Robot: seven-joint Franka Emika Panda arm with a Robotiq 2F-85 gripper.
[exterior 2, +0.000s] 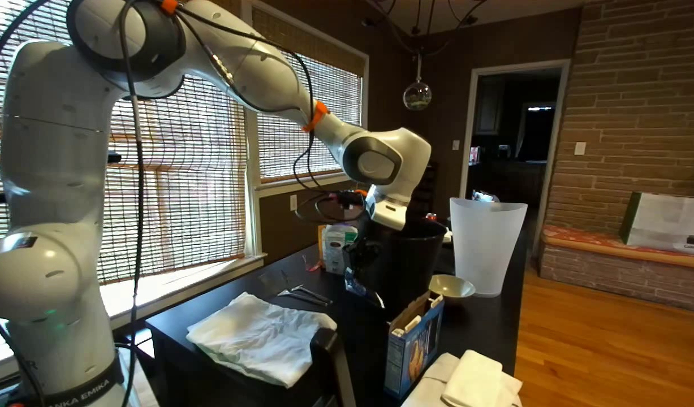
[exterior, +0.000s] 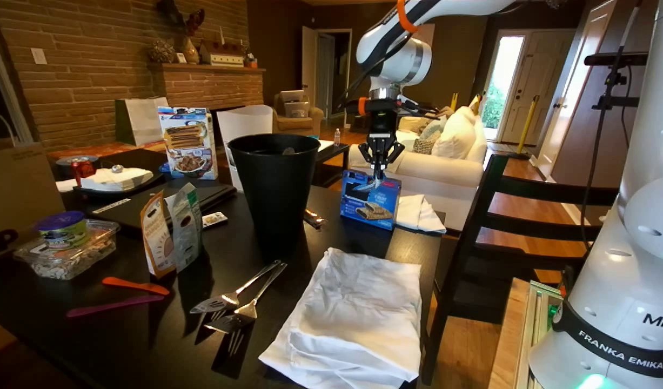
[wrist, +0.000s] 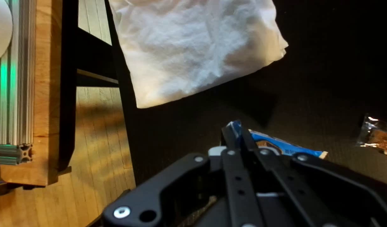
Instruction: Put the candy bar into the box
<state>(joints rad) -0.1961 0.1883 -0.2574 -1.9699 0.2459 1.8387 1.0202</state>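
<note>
Dangling from your gripper (wrist: 238, 134), there's the candy bar (wrist: 289, 148), blue wrapper and all, one end nipped between your fingertips in the wrist view! The tool is narrow, clamped on that end, and in an exterior view the bar hangs tilted below it. It's outside the box (exterior 2: 417, 347), mind you: that little blue thing stands upright near it with its top open, and how much room lies between the two, you can't tell from here. In an exterior view your fingertips line up in front of the printed face. Right next to it, white napkins (exterior: 417, 213) lie on the table (exterior: 374, 243). Moving out, here's the black bin (exterior: 272, 194), a small packet (exterior: 314, 218) by its foot, and in an exterior view a pale bowl (exterior 2: 451, 285) and a frosted bin (exterior 2: 487, 249) beyond. Then the rumpled white cloth (exterior: 363, 313), spread out, with two metal servers (exterior: 215, 304) near it. Farther off you've got two upright pouches (exterior: 157, 237), an orange utensil (exterior: 135, 284) and a purple utensil (exterior: 115, 306), plus a clear tub (exterior: 66, 262) with a purple-lidded cup (exterior: 61, 229) on top. Behind all that stands a white-and-blue carton (exterior: 188, 143).
</note>
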